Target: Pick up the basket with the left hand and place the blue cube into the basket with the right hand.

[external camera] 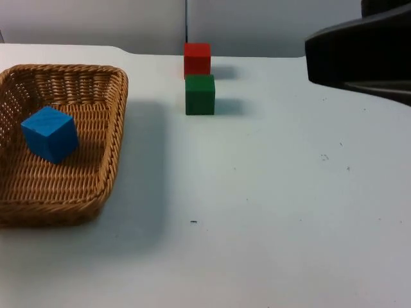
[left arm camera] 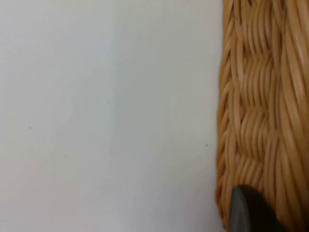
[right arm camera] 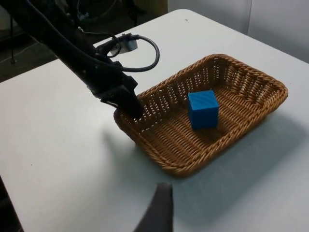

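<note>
In the basket (external camera: pixel 103 186) at the table's (external camera: pixel 270 212) left side, the blue cube (external camera: pixel 50 133) already sits on the woven floor, tipped a bit on one edge. Right wrist view has the left gripper (right arm camera: pixel 126 104) clamped on the basket's short end wall, rim between the fingers; basket casts a wide shadow, so I judge it's held slightly off the table. Basket's long axis runs away from that grip point, cube (right arm camera: pixel 203 109) roughly mid-floor. Right gripper's fingertip (right arm camera: pixel 159 212) is well clear of the basket; can't tell if that gripper is spread or closed. Red cube (external camera: pixel 197 59) and green cube (external camera: pixel 200 94) stand a little apart near the far edge, untouched. Placement looks done; what's left is likely setting the basket down.
</note>
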